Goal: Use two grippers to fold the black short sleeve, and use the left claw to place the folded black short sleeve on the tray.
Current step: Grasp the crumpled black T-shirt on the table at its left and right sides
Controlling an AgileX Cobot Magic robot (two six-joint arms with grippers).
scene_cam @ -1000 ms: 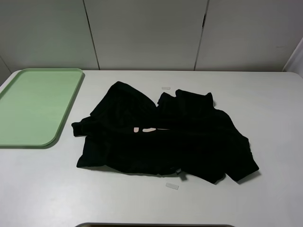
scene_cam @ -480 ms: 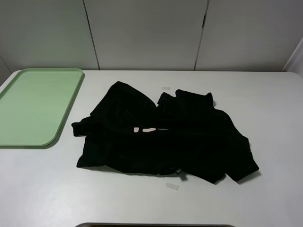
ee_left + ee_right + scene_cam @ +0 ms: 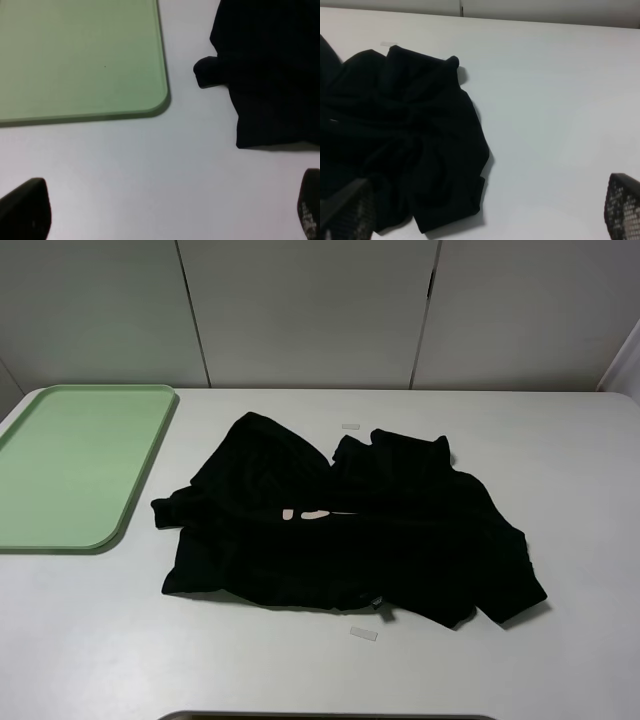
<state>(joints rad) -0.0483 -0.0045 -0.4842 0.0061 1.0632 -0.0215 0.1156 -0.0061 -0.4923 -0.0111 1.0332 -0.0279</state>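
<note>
The black short sleeve (image 3: 340, 525) lies crumpled in the middle of the white table, with a bit of pale lettering showing near its centre. The light green tray (image 3: 70, 465) sits at the far left, bare. Neither arm appears in the high view. In the left wrist view the left claw (image 3: 165, 212) hangs open above bare table, its fingertips (image 3: 25, 210) wide apart, with the tray (image 3: 75, 55) and the shirt's edge (image 3: 265, 70) beyond. Over the shirt's right side (image 3: 405, 135) the right gripper (image 3: 480, 215) is open too, holding nothing.
Two small clear tape strips lie on the table: one beyond the shirt (image 3: 350, 427), one in front of it (image 3: 363, 634). A grey panelled wall (image 3: 310, 310) closes off the back. A dark edge (image 3: 320, 716) shows along the table's front.
</note>
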